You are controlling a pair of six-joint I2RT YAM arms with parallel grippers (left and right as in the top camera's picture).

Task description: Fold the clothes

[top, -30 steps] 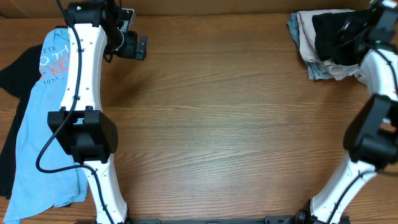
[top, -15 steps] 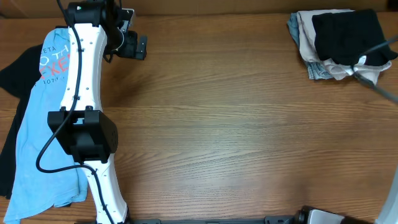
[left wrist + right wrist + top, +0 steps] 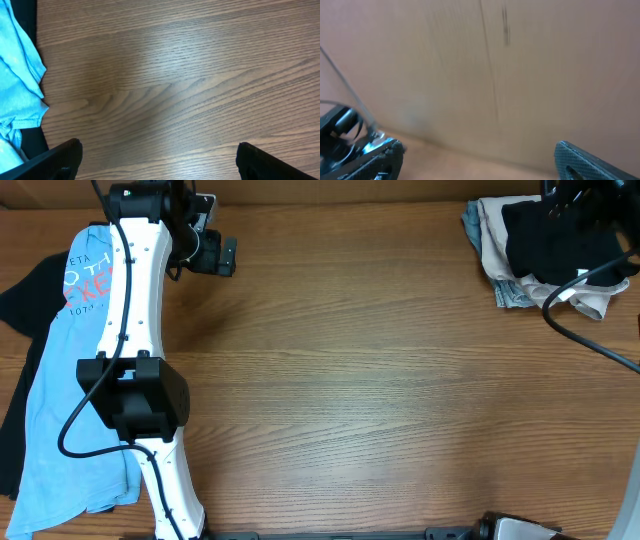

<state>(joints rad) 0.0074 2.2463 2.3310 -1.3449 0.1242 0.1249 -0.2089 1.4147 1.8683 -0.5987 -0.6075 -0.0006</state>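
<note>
A light blue T-shirt with red print [image 3: 60,360] lies spread over a black garment [image 3: 20,290] at the table's left edge; its blue cloth also shows in the left wrist view [image 3: 17,80]. A pile of folded clothes, black on top [image 3: 545,240], sits at the far right corner. My left gripper [image 3: 222,255] hovers near the far left over bare wood; its jaws [image 3: 160,155] are open and empty. My right gripper [image 3: 477,155] is open and empty, facing a blurred brown wall; the arm's end shows at the top right in the overhead view [image 3: 585,195].
The wooden table [image 3: 380,380] runs between the two cloth piles. A brown cardboard wall [image 3: 330,190] stands along the far edge. A black cable [image 3: 580,275] hangs over the right pile.
The right arm has swung away from over the right pile, up and out towards the far right corner. The left arm and the clothes have not moved.
</note>
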